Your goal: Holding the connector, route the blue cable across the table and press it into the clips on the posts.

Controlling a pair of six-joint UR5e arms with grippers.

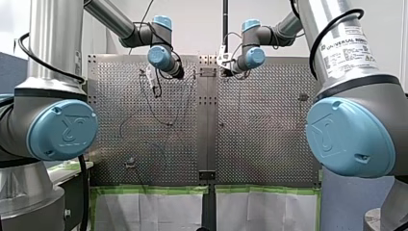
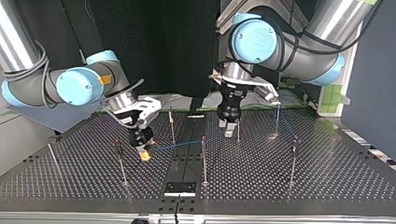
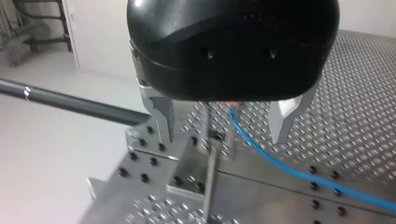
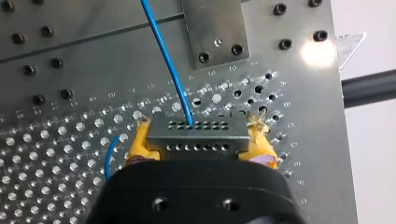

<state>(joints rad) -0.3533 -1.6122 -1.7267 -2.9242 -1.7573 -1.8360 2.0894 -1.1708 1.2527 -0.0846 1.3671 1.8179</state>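
My right gripper [image 4: 200, 142] has its yellow pads [image 4: 138, 142] shut on a grey connector [image 4: 196, 128] just above the perforated table. The blue cable [image 4: 168, 60] leaves the connector and runs ahead over the plate. In the top view my right gripper [image 2: 144, 156] is at the left, and the cable [image 2: 182, 144] stretches from it past a thin post [image 2: 204, 158] towards the posts at the right [image 2: 278, 116]. My left gripper [image 2: 227, 129] hangs open near the middle. Its metal fingers [image 3: 161, 121] straddle the cable [image 3: 280, 165] without touching it, above a post [image 3: 212, 158].
Several thin upright posts stand across the table, such as one [image 2: 119, 161] near my right gripper and one [image 2: 293, 161] at the top view's right. A small metal plate [image 2: 180, 188] lies by the near edge. A dark bar [image 3: 70, 102] runs beyond the table's edge.
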